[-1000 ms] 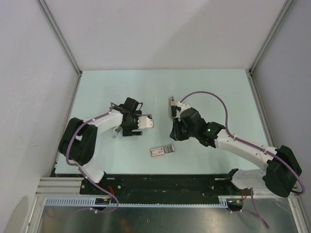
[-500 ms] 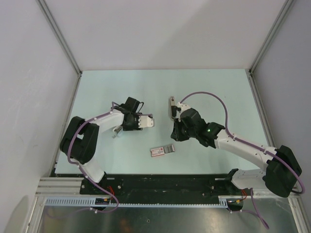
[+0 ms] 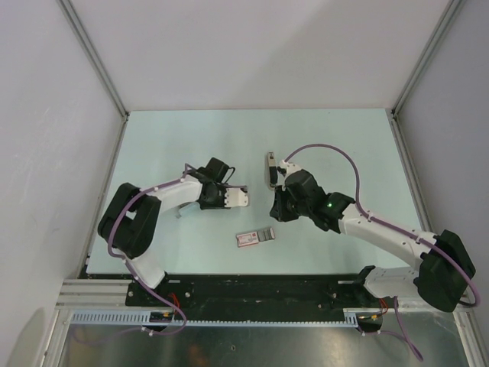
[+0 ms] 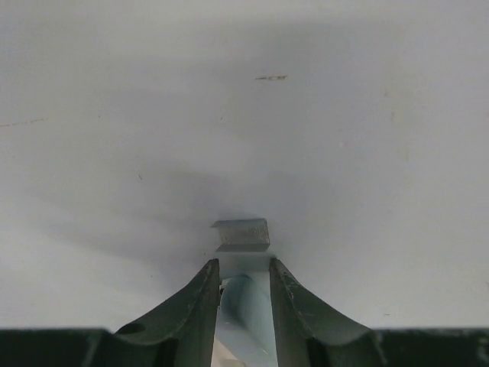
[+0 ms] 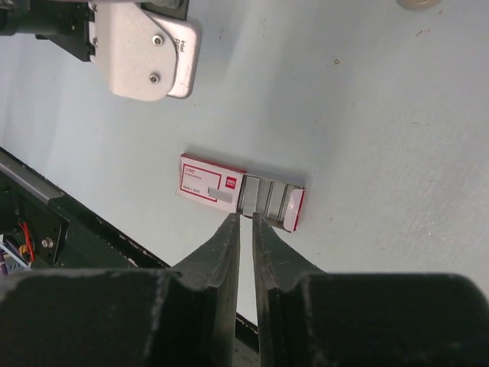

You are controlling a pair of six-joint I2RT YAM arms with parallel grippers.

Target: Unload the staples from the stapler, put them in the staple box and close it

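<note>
In the left wrist view, the pale blue stapler (image 4: 246, 306) sits between my left gripper's (image 4: 243, 264) dark fingers, which press on both its sides. A short strip of silvery staples (image 4: 241, 233) sticks out just past its front end, over the pale table. From above, the left wrist (image 3: 229, 197) hides most of the stapler. My right gripper (image 5: 244, 216) hovers above the table with only a thin slit between its fingers and nothing in it. It stands apart from the left gripper, to its right.
A flat red-and-white staple box (image 3: 254, 237) with a grey open end lies near the front middle, just beyond the right fingertips (image 5: 228, 229). White walls ring the table (image 3: 344, 138).
The left gripper has shifted right and slightly nearer, and its jaws have closed in around the stapler. The right jaws have narrowed a little; that arm has barely moved.
</note>
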